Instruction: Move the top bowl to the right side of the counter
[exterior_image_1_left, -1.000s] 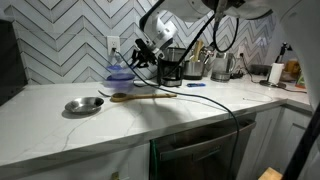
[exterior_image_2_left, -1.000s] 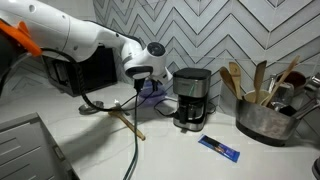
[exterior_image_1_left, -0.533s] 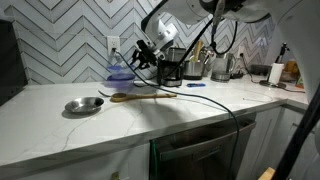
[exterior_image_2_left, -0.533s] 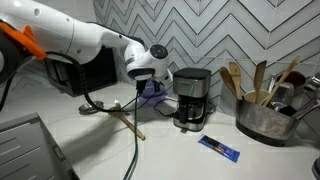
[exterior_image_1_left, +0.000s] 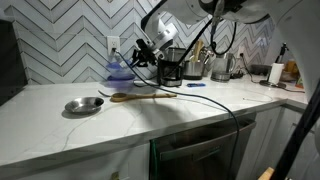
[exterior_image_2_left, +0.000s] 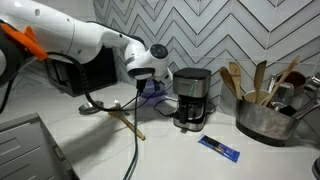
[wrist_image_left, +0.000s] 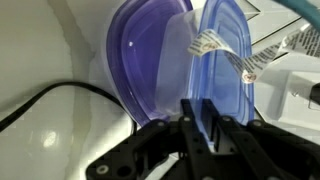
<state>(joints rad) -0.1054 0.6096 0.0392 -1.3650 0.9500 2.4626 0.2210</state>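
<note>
Claw (wrist_image_left: 200, 108) pinches the rim of the round pale lavender-blue plastic bowl (wrist_image_left: 228, 60) at lower centre; next, probably, lift it off the darker purple bowl (wrist_image_left: 140, 60) and carry rightward.

Nothing can be read — the white sticker (wrist_image_left: 212, 43) is too blurred.
</note>
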